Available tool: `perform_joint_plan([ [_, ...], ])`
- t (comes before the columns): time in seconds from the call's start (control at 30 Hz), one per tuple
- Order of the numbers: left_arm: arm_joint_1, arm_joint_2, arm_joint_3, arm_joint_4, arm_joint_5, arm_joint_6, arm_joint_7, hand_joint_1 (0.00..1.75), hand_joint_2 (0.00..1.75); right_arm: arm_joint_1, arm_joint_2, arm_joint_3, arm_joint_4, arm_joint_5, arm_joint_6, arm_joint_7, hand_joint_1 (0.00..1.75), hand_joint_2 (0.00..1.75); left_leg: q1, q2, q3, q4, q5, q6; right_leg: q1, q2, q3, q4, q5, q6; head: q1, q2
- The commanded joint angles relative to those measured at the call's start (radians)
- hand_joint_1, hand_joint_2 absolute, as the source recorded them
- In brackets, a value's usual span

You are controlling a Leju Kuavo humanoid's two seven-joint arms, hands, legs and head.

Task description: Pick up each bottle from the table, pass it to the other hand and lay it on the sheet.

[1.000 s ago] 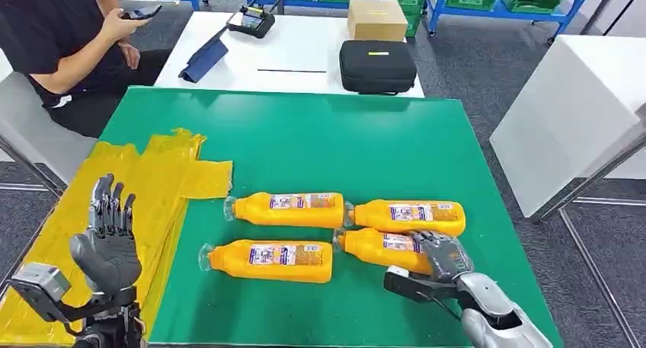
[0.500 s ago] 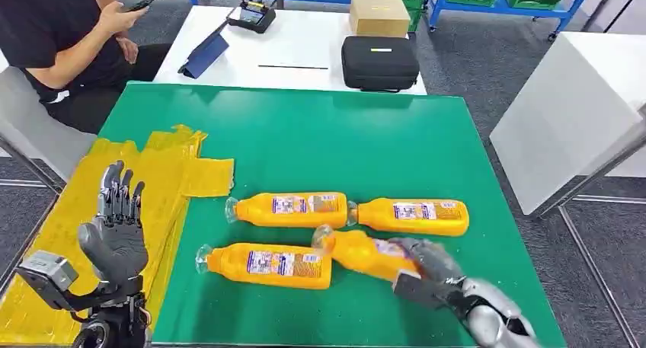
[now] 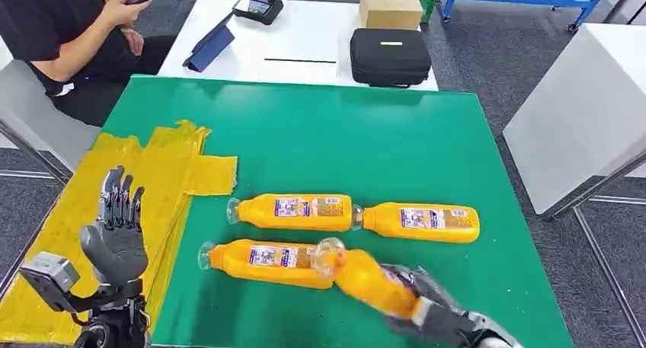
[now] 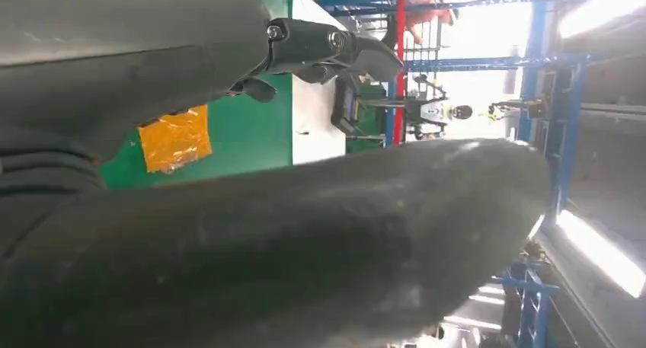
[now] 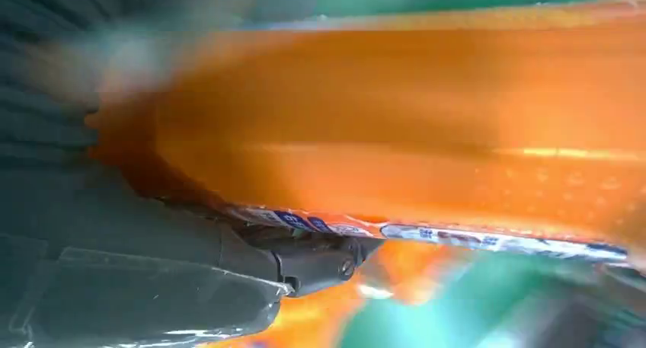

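My right hand [image 3: 434, 310] grips an orange bottle [image 3: 366, 279] near the table's front edge, lifted and tilted with its clear cap end up and to the left. Up close in the right wrist view the same bottle [image 5: 396, 119] lies against my dark fingers [image 5: 305, 260]. Three more orange bottles lie on the green table: one at front left [image 3: 263, 262], one behind it [image 3: 293, 212], one at the right [image 3: 420, 221]. My left hand [image 3: 116, 234] is raised over the yellow sheet [image 3: 152, 184], fingers apart, holding nothing; its thumb [image 4: 305, 249] looms large in the left wrist view.
A person [image 3: 61, 36] sits at the far left with a phone. Behind the green table [image 3: 343, 135] a white table carries a black case [image 3: 391, 55], a cardboard box [image 3: 390, 5] and a controller [image 3: 255, 5]. A white cabinet [image 3: 579, 112] stands to the right.
My right hand has lifted its bottle off the table and swung the cap end up and leftward, over the front left bottle. The camera has shifted slightly. The left hand stays raised.
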Motion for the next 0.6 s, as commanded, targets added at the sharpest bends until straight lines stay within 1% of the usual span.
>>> perform_joint_plan([
  [0.03,-0.018,-0.033,0.029,0.025,0.022,-0.042,0.031,0.0,1.75,-0.041,0.205,-0.264,-0.255,-0.168,0.126,0.005,1.75,1.75,-0.003,0.001,0.0,0.0,-0.001,-0.002,-0.003,0.003,-0.004,0.004,-0.001,-0.002,0.0,0.0],
  [0.1,-0.021,-0.032,0.013,0.034,0.021,-0.046,0.033,0.0,1.75,-0.044,0.215,-0.245,-0.258,-0.124,0.077,0.017,1.75,1.75,-0.002,-0.002,0.0,0.0,0.001,-0.002,-0.002,-0.001,-0.003,0.002,-0.002,-0.002,0.001,0.0],
  [0.13,-0.021,-0.033,0.01,0.036,0.021,-0.046,0.032,0.0,1.75,-0.044,0.218,-0.238,-0.255,-0.117,0.069,0.016,1.75,1.75,-0.002,-0.001,0.0,0.0,0.001,-0.001,-0.003,0.0,-0.004,0.002,-0.001,-0.002,0.0,0.0],
  [0.4,-0.022,-0.034,0.006,0.038,0.023,-0.047,0.032,0.0,1.75,-0.045,0.22,-0.229,-0.25,-0.111,0.06,0.012,1.75,1.75,-0.002,-0.001,0.0,-0.001,0.001,-0.001,-0.002,-0.001,-0.003,0.002,-0.001,-0.002,0.0,0.0],
  [0.43,-0.025,0.001,-0.143,0.04,0.043,-0.054,0.029,0.0,1.75,-0.243,0.212,0.062,-0.039,-0.04,-0.27,0.117,1.75,1.75,-0.002,0.0,0.0,-0.001,0.001,-0.001,-0.002,0.0,-0.003,0.001,-0.001,-0.002,0.0,0.0],
  [0.47,-0.03,0.006,-0.154,0.04,0.053,-0.055,0.029,0.0,1.75,-0.278,0.207,0.1,-0.005,-0.036,-0.299,0.121,1.75,1.75,-0.002,0.001,0.001,-0.001,0.001,-0.002,-0.002,0.002,-0.003,0.002,-0.001,-0.003,0.0,0.0],
  [0.5,-0.038,0.012,-0.169,0.038,0.069,-0.053,0.029,0.0,1.75,-0.342,0.215,0.153,0.064,-0.054,-0.332,0.144,1.75,1.75,-0.002,0.005,-0.001,-0.001,0.001,-0.001,-0.002,0.006,-0.005,0.002,0.001,-0.002,0.0,0.0],
  [0.53,-0.044,0.013,-0.177,0.035,0.075,-0.052,0.03,0.0,1.75,-0.385,0.222,0.198,0.107,-0.029,-0.37,0.158,1.75,1.75,-0.001,0.008,-0.001,-0.001,0.001,-0.001,-0.001,0.008,-0.005,0.001,0.002,-0.002,0.0,0.0],
  [0.57,-0.052,0.012,-0.184,0.034,0.083,-0.051,0.034,0.0,1.75,-0.422,0.236,0.234,0.148,-0.041,-0.387,0.171,1.75,1.75,-0.001,0.007,-0.002,-0.001,0.002,-0.002,-0.001,0.008,-0.006,0.002,0.002,-0.002,0.0,0.0],
  [0.6,-0.065,0.009,-0.192,0.037,0.091,-0.053,0.041,0.0,1.75,-0.456,0.259,0.265,0.19,-0.035,-0.403,0.189,1.75,1.75,-0.002,0.009,-0.001,-0.001,0.002,-0.003,-0.002,0.01,-0.006,0.003,0.002,-0.003,0.0,0.0],
])
